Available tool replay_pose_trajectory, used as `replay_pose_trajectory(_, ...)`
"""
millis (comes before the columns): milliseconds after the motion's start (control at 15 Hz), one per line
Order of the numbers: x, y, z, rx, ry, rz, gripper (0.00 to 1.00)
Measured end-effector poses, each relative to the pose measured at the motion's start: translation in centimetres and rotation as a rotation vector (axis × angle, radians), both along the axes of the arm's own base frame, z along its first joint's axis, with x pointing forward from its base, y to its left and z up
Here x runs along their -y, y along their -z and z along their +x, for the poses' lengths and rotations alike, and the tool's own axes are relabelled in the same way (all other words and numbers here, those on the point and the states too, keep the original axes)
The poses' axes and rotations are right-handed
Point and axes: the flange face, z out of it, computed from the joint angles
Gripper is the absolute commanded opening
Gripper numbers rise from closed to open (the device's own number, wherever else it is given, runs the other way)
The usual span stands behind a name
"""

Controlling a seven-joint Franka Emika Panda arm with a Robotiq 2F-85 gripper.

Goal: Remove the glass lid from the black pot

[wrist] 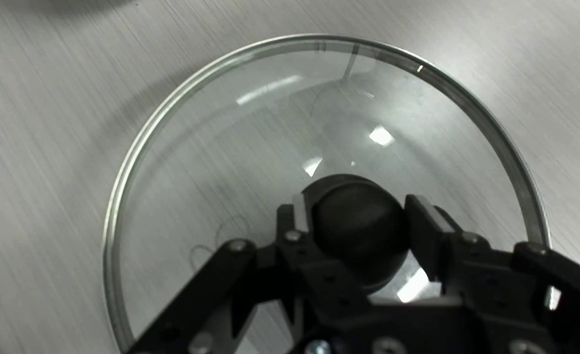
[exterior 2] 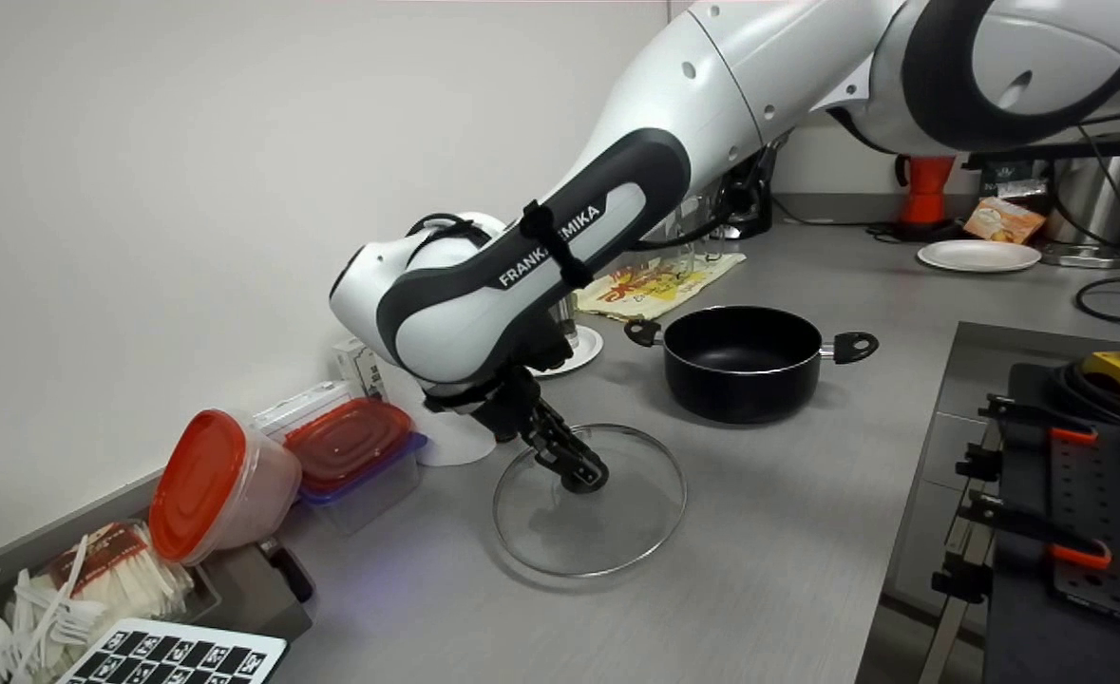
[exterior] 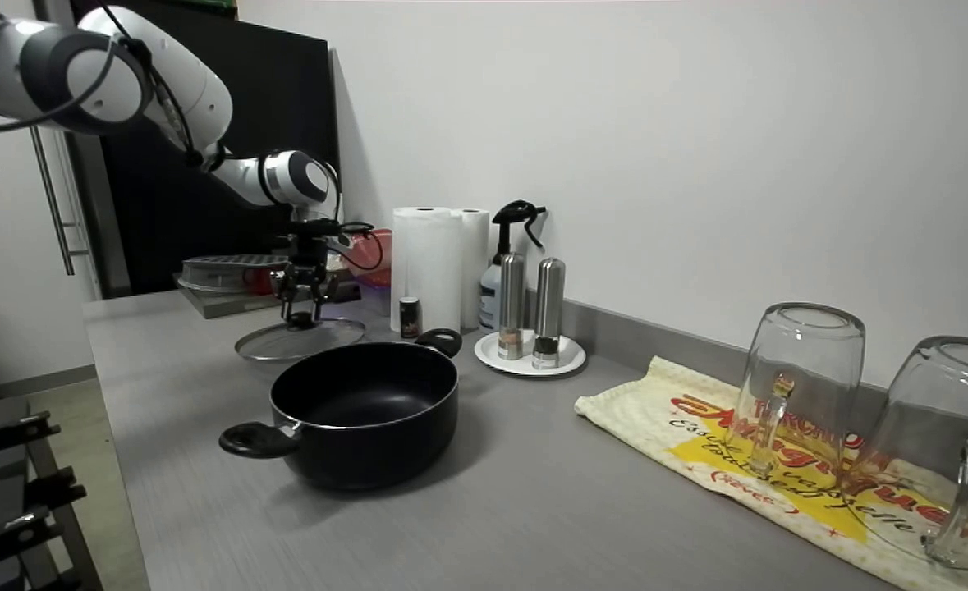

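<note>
The black pot [exterior: 373, 451] stands upright and uncovered on the grey counter; it also shows in an exterior view [exterior 2: 745, 385]. The glass lid [exterior 2: 607, 527] is beside the pot, apart from it, at or just above the counter; I cannot tell whether it touches. It also shows in an exterior view [exterior: 270, 343], partly behind the pot, and fills much of the wrist view [wrist: 250, 162]. My gripper [wrist: 353, 211] has its fingers closed against both sides of the lid's black knob [wrist: 358, 226]. The gripper also shows in both exterior views [exterior: 301, 312] [exterior 2: 569, 461], pointing down at the lid's centre.
Paper towel rolls [exterior: 426, 267], a small dark jar [exterior: 409, 318], a spray bottle [exterior: 492, 287] and a white plate [exterior: 570, 355] with two metal grinders stand along the wall. Upturned glasses [exterior: 804, 369] stand on a yellow cloth [exterior: 664, 402]. Plastic containers [exterior 2: 360, 475] stand near the lid.
</note>
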Motion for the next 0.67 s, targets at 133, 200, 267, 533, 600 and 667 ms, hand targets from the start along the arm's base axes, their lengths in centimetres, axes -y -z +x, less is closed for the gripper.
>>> replay_pose_trajectory(133, -0.6, 0.8, -0.2, -0.003, -0.009, -0.007, 0.25)
replay_pose_trajectory(200, -0.9, 0.9, -0.2, -0.001, -0.011, -0.007, 0.25)
replay_pose_trajectory(267, -1.0, 0.8, -0.2, 0.001, -0.011, -0.006, 0.25)
replay_pose_trajectory(533, -1.0, -0.4, 0.7, 0.014, -0.006, 0.006, 0.25)
replay_pose_trajectory(600, -0.9, -0.7, 0.9, 0.017, 0.000, 0.013, 0.25)
replay_pose_trajectory(667, -0.7, -0.9, 1.1, 0.016, 0.009, 0.021, 0.25)
